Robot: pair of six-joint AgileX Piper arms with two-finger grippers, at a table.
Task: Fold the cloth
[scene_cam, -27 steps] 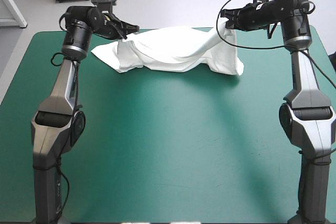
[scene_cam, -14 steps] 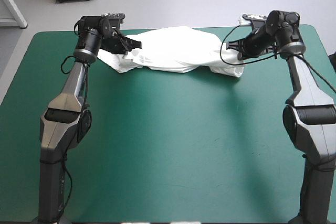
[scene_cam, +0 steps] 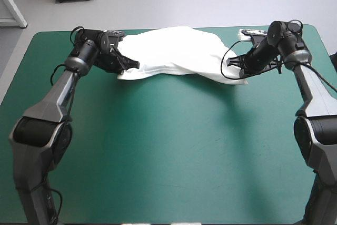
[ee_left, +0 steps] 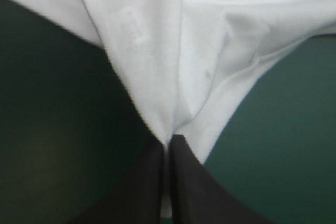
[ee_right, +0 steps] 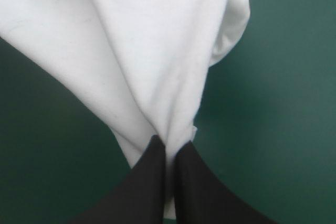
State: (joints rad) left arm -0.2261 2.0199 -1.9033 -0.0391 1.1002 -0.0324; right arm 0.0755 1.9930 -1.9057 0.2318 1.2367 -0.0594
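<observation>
High view: T-shirt (scene_cam: 176,51) upper centre of frame, near table's far edge | left gripper (scene_cam: 135,65) and right gripper (scene_cam: 231,68) each clamped on one end | change: both lowered since earlier, garment now settling on teal-green cover (scene_cam: 168,146) | fold not yet made

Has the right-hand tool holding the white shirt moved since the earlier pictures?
Yes. The right tool, shut on the T-shirt, has come down and toward the robot, away from the table's far edge.
</observation>
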